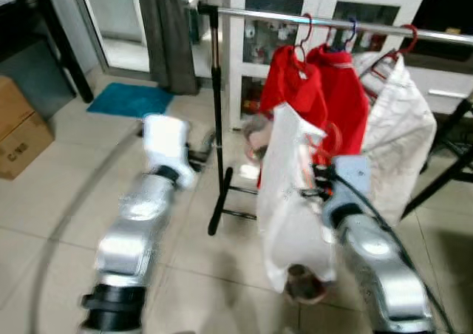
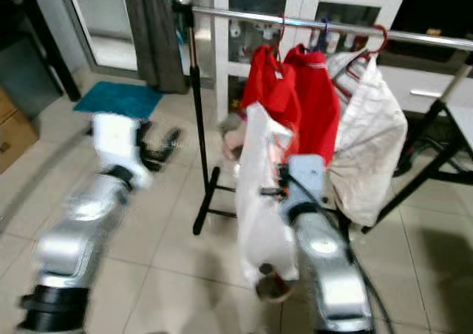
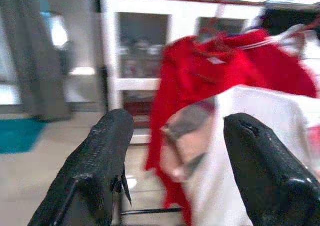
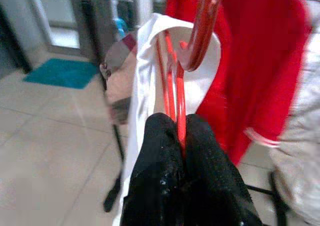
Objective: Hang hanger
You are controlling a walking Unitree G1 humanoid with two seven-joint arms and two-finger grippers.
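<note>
- Right hand (image 4: 181, 136) is clenched on the red wire hanger (image 4: 172, 93) carrying a white shirt (image 1: 284, 201) — held below the silver clothes rail (image 1: 332, 22), beside hung red garments (image 1: 325, 90).
- Left hand (image 3: 175, 151) hangs released — fingers apart, near the rail's black upright post (image 1: 216, 120).

Two red shirts (image 1: 319, 90), two white garments (image 1: 292, 201), one rail (image 1: 332, 24).

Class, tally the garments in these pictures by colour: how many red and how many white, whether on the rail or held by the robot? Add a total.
Red garments: 2
White garments: 2, one on a hanger in the right claw
Total: 4
</note>
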